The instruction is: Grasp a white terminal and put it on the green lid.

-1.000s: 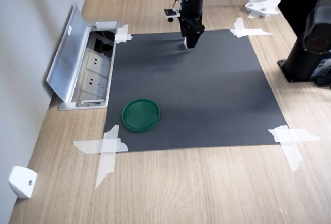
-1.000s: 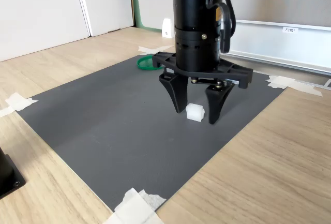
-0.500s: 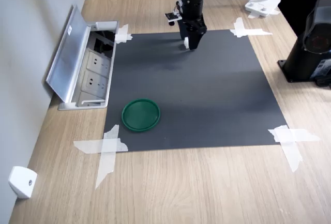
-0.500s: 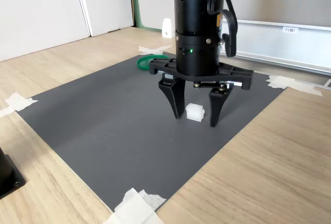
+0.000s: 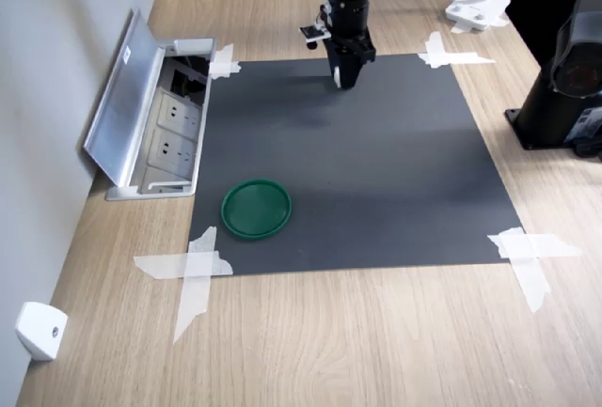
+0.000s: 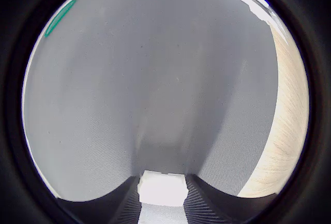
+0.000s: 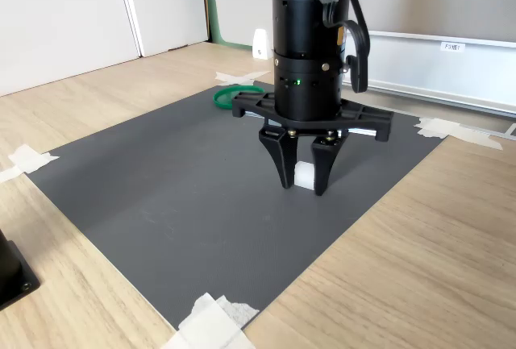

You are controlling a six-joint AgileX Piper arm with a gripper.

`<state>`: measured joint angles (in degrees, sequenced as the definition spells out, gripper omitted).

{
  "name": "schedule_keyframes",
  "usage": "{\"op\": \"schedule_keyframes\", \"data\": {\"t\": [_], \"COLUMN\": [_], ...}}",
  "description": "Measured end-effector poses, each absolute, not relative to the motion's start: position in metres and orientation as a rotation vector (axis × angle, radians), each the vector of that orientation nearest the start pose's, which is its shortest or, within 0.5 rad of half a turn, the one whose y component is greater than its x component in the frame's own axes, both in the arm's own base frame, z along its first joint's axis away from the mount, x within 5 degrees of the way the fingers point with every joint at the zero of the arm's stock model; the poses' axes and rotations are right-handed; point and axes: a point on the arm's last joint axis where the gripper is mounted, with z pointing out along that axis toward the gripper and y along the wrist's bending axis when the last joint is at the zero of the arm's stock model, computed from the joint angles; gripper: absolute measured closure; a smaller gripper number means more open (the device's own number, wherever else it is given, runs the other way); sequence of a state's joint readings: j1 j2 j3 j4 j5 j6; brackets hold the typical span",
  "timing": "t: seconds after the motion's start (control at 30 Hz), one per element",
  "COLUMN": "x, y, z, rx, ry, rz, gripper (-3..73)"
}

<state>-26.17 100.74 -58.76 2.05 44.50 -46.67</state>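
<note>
gripping the white terminal (image 7: 305, 175) – pincer (image 7: 301, 180) clamped on it, green lid (image 5: 256, 208) well apart, taped grey mat (image 5: 376, 181) beneath

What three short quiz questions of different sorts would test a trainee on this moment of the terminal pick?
1. True or false: the hand has a finger on each side of the white terminal.
2. In the first exterior view, the green lid lies: A) on the dark mat, B) on the bare wood, C) inside the socket box.
3. Fill in: the terminal is resting on the ____.

Key: 1 true; 2 A; 3 mat.
</note>
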Motion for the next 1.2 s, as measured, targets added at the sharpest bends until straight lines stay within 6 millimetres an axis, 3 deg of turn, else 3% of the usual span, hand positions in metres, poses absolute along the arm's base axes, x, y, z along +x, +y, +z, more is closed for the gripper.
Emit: {"op": "schedule_keyframes", "data": {"t": [0.13,0.3,0.6,0.77,0.93,1.2], "x": [0.284,0.296,0.339,0.357,0.375,0.395], "y": [-0.133,-0.104,-0.038,0.014,0.060,0.103], "z": [0.174,0.198,0.263,0.284,0.274,0.226], "rx": [-0.541,-0.687,-0.895,-1.002,-1.057,-1.192], "ry": [2.974,2.948,2.789,2.672,2.655,2.670], "rz": [-0.075,-0.060,-0.083,-0.082,-0.035,-0.026], "gripper": [38.0,38.0,38.0,38.0,38.0,38.0]}}
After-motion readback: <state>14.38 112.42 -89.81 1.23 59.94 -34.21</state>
